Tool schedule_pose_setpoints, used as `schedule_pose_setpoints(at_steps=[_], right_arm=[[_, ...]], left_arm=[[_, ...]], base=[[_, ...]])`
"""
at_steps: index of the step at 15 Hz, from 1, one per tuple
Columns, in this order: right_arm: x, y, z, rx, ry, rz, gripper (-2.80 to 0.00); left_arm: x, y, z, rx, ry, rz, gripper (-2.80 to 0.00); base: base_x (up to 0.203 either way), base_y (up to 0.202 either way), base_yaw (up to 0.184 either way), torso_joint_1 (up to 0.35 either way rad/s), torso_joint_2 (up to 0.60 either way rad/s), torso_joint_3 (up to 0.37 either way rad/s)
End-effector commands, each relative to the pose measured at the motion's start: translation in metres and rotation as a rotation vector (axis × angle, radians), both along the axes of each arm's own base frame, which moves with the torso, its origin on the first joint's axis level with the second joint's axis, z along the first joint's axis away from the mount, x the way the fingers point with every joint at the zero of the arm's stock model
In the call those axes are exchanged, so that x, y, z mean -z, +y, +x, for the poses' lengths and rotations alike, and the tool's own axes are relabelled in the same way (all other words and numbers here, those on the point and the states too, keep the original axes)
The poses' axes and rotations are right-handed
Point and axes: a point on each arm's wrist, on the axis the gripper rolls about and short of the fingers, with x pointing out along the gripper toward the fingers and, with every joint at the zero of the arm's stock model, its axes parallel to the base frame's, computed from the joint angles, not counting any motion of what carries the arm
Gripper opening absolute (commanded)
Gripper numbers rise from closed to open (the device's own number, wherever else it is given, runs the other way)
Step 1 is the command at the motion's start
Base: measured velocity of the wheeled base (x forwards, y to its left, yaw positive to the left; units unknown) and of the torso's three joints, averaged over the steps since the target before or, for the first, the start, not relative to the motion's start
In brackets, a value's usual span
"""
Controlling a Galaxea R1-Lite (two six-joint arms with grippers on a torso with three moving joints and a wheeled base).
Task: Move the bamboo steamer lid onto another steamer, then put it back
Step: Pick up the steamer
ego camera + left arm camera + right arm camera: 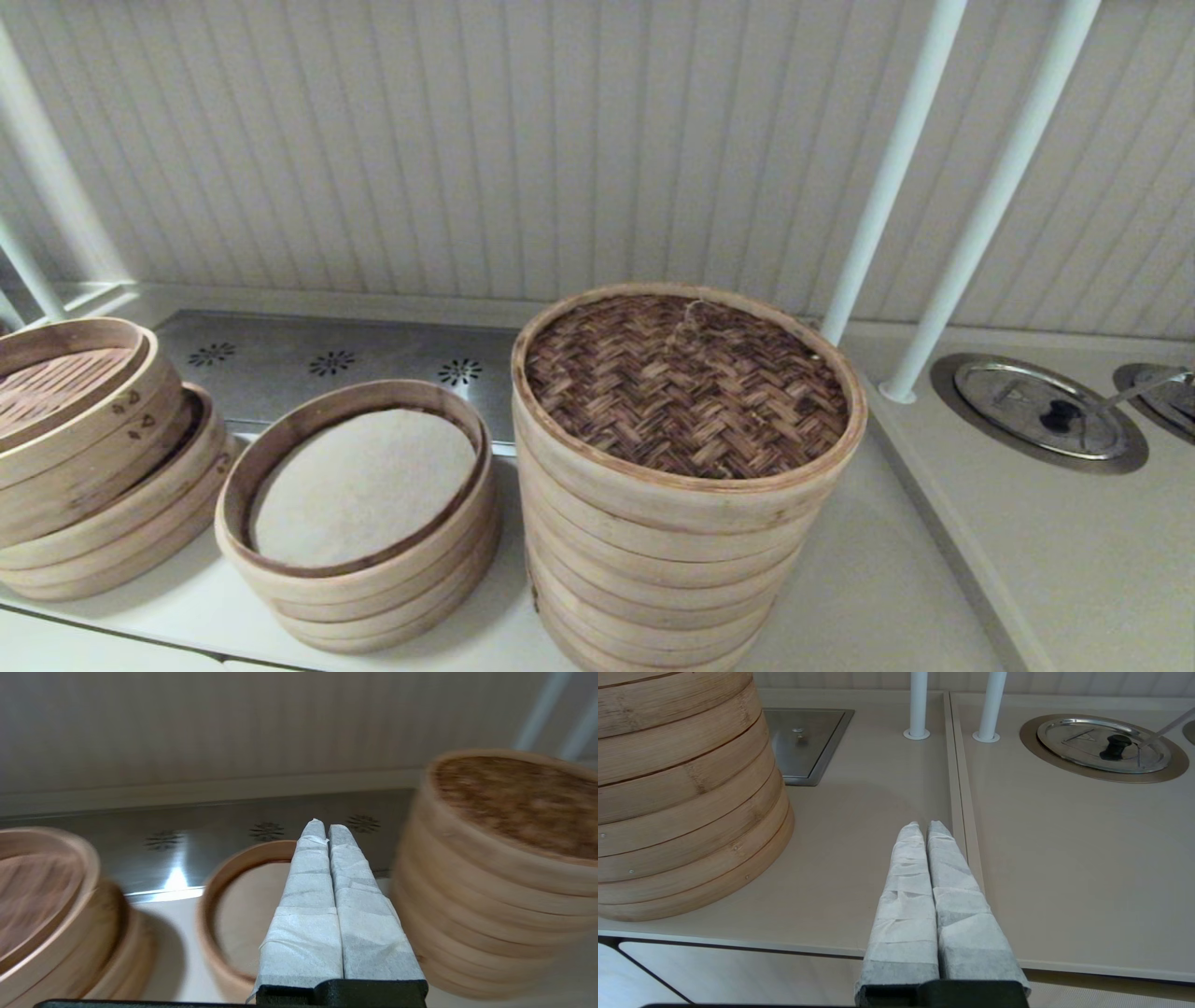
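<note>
— Where is our round brown woven bamboo steamer lid [686, 383]?

— Flat on the tallest stack of pale bamboo rings [653, 569], woven side up. It is round, so no long way. The stack's bottom is cut off.

— Our grippers?

— Left gripper [327, 828] and right gripper [923, 827] both pressed together, holding nothing.

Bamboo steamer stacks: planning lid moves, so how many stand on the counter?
3: tilted slatted-top stack at left, short open stack in the middle, tallest stack under the woven lid at right.
</note>
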Motion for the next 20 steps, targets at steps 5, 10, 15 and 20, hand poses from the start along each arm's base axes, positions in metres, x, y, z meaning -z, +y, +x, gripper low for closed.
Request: schedule_pose_setpoints(at_steps=[5,10,15,20], right_arm=[[0.000,0.000,0.000,0.000,0.002,0.000,-2.80],[0.001,0.000,0.000,0.000,0.003,0.000,-2.80],[0.000,0.000,0.000,0.000,0.001,0.000,-2.80],[0.000,0.000,0.000,0.000,0.002,0.000,-2.80]], left_arm=[[-0.035,-0.039,0.059,0.208,0.133,-0.040,-2.80],[-0.028,-0.105,0.099,0.425,0.245,0.011,-2.80],[-0.017,-0.168,0.141,0.638,0.338,-0.008,-2.80],[-0.009,-0.197,0.140,0.730,0.355,-0.015,0.00]], base=[[0.000,0.000,0.000,0.000,0.00,0.000],[0.000,0.000,0.000,0.000,0.00,0.000],[0.000,0.000,0.000,0.000,0.00,0.000],[0.000,0.000,0.000,0.000,0.00,0.000]])
